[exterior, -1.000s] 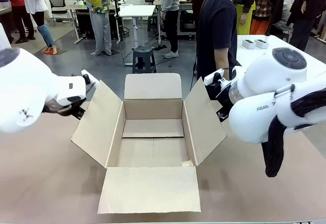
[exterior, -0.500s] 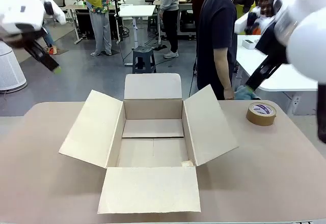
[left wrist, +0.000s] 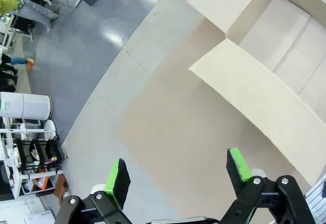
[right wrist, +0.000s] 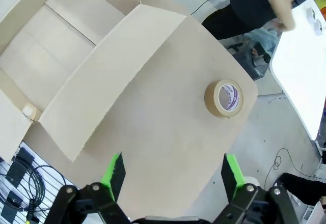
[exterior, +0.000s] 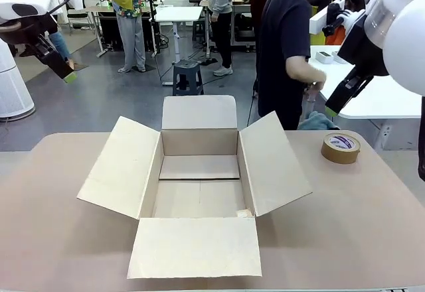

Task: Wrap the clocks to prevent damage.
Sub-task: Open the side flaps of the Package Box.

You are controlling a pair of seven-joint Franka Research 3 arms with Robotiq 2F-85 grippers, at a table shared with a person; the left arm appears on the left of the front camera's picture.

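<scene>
The clocks are out of view. An open cardboard box (exterior: 199, 179) stands empty in the middle of the table, all its flaps spread outward. My left gripper (exterior: 66, 73) hangs high at the far left, open and holding nothing. From the left wrist view, the left gripper (left wrist: 178, 170) looks down on bare table and the box's left flap (left wrist: 249, 94). High at the right, my right gripper (exterior: 331, 109) is open and empty too. In the right wrist view, the right gripper (right wrist: 172, 169) hovers above bare table beside the right flap (right wrist: 117, 66).
A roll of brown tape (exterior: 340, 147) lies on the table's right side, also below my right wrist as the tape roll (right wrist: 224, 98). A person in a dark shirt (exterior: 284, 46) stands at the far right edge over a pale blue-green bundle (exterior: 316, 121).
Both arms have lifted from beside the box's side flaps up and outward. The tape roll came into view. The person's hand has come forward over the bundle.
</scene>
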